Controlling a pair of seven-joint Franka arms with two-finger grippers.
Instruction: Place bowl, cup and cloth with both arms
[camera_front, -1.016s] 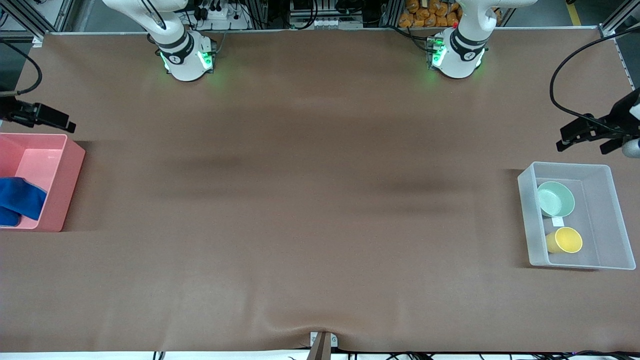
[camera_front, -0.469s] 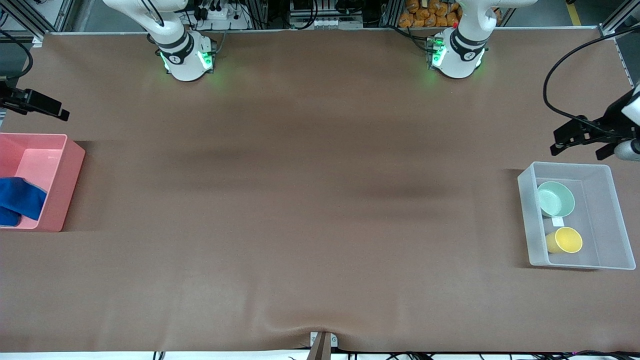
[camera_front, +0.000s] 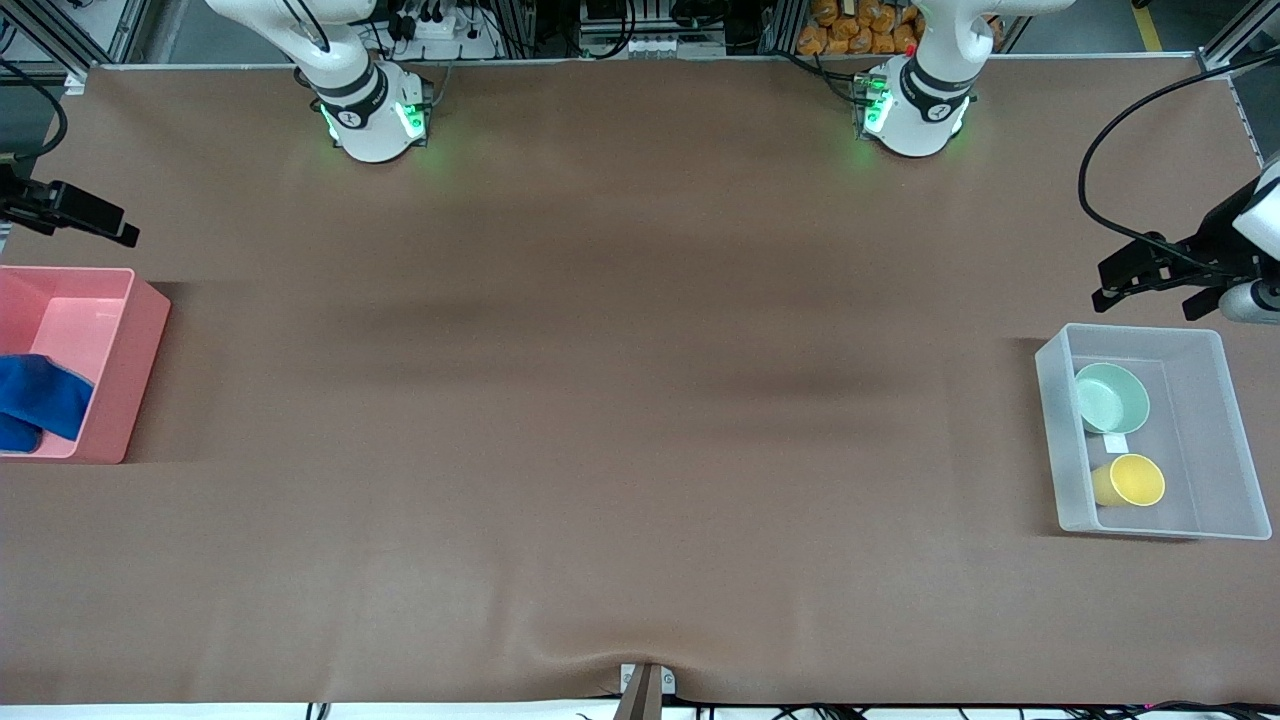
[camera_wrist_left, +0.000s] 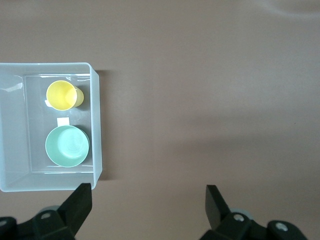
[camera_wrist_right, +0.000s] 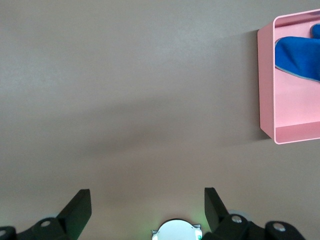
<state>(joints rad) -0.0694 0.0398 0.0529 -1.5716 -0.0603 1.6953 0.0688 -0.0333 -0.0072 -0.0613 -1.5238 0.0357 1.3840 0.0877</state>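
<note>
Brown table cover (camera_front: 620, 420): one plain sheet over the whole worktop, slightly rucked at the edge nearest the front camera.
Clear bin (camera_front: 1225, 440): translucent tub near the worktop edge at the left arm's end.
Cup (camera_front: 1135, 480): yellow, inside the clear bin, in the part nearer the front camera; upright or tipped cannot be told.
Bowl (camera_front: 1113, 397): mint green, in the same bin, just beside the cup and farther from the camera.
Pink bin (camera_front: 140, 350): at the worktop edge at the right arm's end.
Cloth (camera_front: 38, 400): blue, bunched inside the pink bin.
Left gripper (camera_front: 1150, 275): in the air over bare cover just beside the clear bin; fingers (camera_wrist_left: 80, 202) spread wide, nothing between them.
Right gripper (camera_front: 75, 212): over bare cover beside the pink bin; fingers (camera_wrist_right: 80, 207) spread wide, holding nothing.
</note>
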